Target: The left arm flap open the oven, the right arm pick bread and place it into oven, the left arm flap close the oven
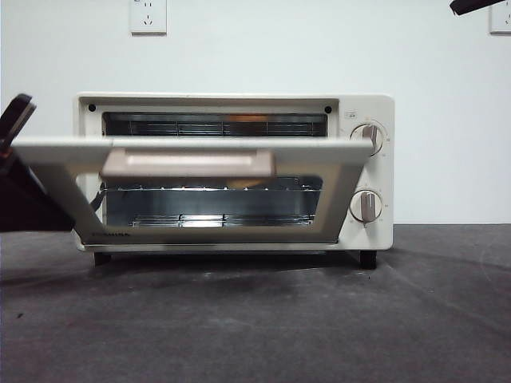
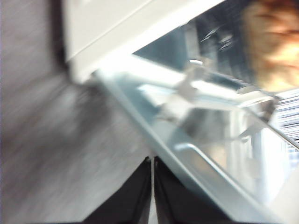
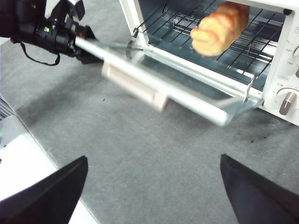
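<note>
Bread sits on the rack, so it's closing time: left end effector, jaws together, under the oven door, must push up; right end effector waits, spread wide.

A plain white wall with two sockets rises behind the dark grey tabletop.

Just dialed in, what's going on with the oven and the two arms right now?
The bread already lies on the wire rack inside the oven. The door is partly open, tilted between flat and shut. The left gripper is at the door's outer edge, its jaws closed, apparently flapping it shut. The right gripper is drawn back from the oven, jaws wide open and empty. What remains is getting the door fully closed.
</note>
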You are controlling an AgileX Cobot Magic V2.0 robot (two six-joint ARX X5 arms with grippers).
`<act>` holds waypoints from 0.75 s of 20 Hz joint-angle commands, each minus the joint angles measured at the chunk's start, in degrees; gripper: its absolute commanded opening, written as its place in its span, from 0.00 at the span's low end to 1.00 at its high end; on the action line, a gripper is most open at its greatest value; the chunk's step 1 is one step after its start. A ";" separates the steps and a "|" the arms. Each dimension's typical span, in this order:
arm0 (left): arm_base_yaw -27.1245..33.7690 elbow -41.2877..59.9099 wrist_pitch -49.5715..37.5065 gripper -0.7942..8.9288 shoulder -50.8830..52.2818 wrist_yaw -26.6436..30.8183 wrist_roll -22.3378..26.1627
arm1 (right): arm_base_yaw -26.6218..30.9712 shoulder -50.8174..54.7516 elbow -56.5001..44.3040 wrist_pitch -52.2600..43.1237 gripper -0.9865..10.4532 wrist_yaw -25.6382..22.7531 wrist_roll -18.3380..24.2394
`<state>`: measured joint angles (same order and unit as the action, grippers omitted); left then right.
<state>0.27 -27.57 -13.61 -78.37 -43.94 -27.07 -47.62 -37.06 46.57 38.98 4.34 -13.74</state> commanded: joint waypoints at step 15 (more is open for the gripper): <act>1.01 -0.90 -13.55 0.10 0.50 -1.20 -5.53 | -0.59 -0.28 0.66 -0.33 0.47 -1.31 -0.81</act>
<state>1.43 -27.79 -26.83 -78.13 -44.93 -32.53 -47.62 -37.06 46.57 38.98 3.60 -13.93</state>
